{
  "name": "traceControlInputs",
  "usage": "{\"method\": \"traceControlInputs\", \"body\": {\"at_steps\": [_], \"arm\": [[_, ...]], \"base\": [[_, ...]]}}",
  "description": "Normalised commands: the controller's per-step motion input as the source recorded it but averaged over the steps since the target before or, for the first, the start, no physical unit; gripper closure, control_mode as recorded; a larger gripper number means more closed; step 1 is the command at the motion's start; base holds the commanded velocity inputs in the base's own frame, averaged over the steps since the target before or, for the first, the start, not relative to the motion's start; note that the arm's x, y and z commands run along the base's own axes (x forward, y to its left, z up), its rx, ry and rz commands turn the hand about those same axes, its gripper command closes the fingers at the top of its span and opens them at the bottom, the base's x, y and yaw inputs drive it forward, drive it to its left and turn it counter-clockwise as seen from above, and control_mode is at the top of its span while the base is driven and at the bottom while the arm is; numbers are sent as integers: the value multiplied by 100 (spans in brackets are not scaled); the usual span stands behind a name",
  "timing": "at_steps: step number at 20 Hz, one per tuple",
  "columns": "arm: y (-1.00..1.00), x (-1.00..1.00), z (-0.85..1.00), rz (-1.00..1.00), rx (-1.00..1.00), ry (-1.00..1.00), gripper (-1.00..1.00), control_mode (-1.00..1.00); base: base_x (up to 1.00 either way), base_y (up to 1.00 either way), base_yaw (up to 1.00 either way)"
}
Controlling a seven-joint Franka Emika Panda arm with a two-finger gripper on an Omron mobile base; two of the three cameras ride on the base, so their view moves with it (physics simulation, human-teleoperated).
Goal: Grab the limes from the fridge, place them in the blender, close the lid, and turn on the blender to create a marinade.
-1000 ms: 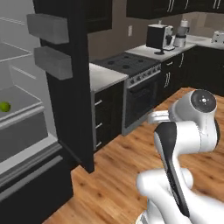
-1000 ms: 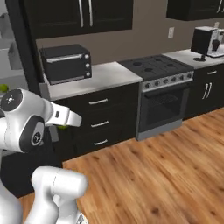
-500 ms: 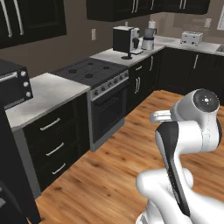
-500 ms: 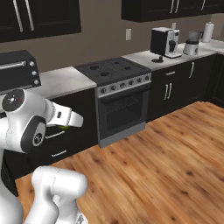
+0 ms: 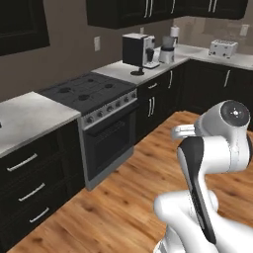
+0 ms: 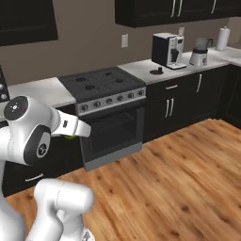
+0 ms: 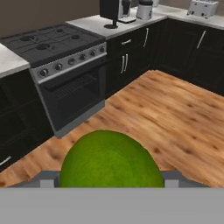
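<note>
Lime point(image 7: 109, 159): one round green fruit, large in the hand view, seated low at the centre between the two finger tips of the gripper point(image 7: 103, 181), which is clamped on it. A sliver of green point(image 6: 69, 137) shows under the white forearm in the right base view.

Blender point(image 6: 199, 52): light grey base with dark jar, standing on the pale counter point(image 6: 141, 67) at the far end, just right of the coffee machine point(image 6: 166, 50). In the left base view it point(image 5: 168, 50) also sits just right of that machine point(image 5: 138, 50). In the hand view it point(image 7: 145, 9) is small at the top edge. Whether its jar is open cannot be told at this size.

Lid point(image 6: 156, 72): a small flat dark disc on the counter in front of the coffee machine; also seen at point(image 5: 137, 72).

Stove point(image 6: 104, 106): black gas range with a grey knob strip and an oven door, set between dark lower cabinets point(image 6: 187, 99).

Toaster point(image 5: 223, 48): white, on the counter along the right-hand wall, well apart from the blender.

Paper towel roll point(image 6: 222, 38): white, upright, right of the blender.

Floor point(image 6: 179, 183): wood planks, running in front of the cabinets.

Upper cabinets point(image 6: 164, 10): black, with pale handles.
</note>
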Motion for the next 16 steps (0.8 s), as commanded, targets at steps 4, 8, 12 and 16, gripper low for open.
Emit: {"method": "traceControlInputs", "body": {"at_steps": [4, 8, 12, 16], "arm": [[0, 0, 0, 0, 0, 0, 100, 100], [0, 0, 0, 0, 0, 0, 100, 100], [0, 0, 0, 0, 0, 0, 100, 100], [0, 0, 0, 0, 0, 0, 100, 100]], "base": [[100, -84, 25], [100, -90, 24], [100, -94, 23], [99, -98, 20]]}}
